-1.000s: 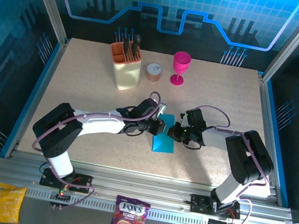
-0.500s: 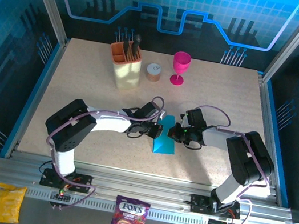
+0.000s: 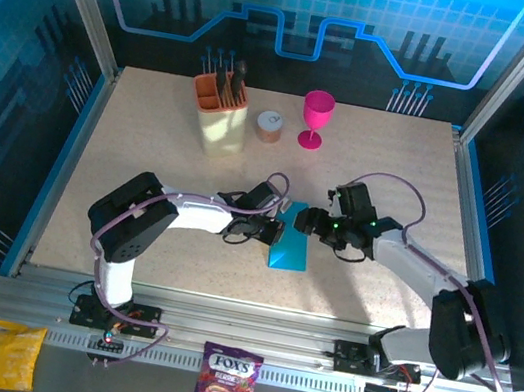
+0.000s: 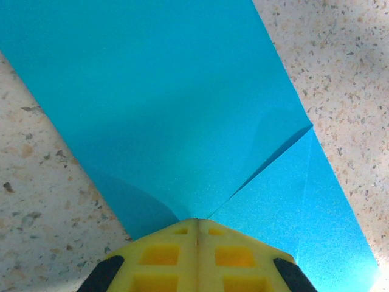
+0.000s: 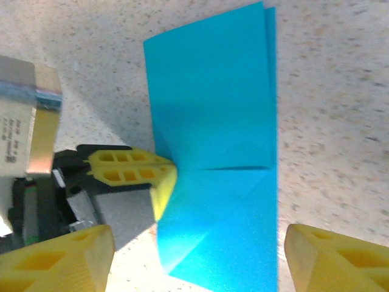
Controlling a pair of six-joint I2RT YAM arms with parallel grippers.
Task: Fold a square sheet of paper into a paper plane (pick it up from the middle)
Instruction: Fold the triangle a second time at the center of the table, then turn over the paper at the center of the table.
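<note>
- table point(image 3: 149, 146): speckled beige top.
- square sheet of paper point(image 3: 289, 249): cyan, partly folded, lying flat mid-table between both grippers.
- left gripper point(image 4: 196, 222): clenched, pinching the sheet's near edge.
- right gripper point(image 5: 194, 258): released, fingers spread wide over the sheet.

square sheet of paper point(image 4: 182, 91): thin, matt, creased | table point(image 4: 346, 55): speckled, grainy | left claw point(image 4: 197, 224): matt yellow plastic

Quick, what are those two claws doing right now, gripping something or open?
Left gripper: jaws closed, pinching the edge of the blue paper.
Right gripper: jaws open, holding nothing.
</note>
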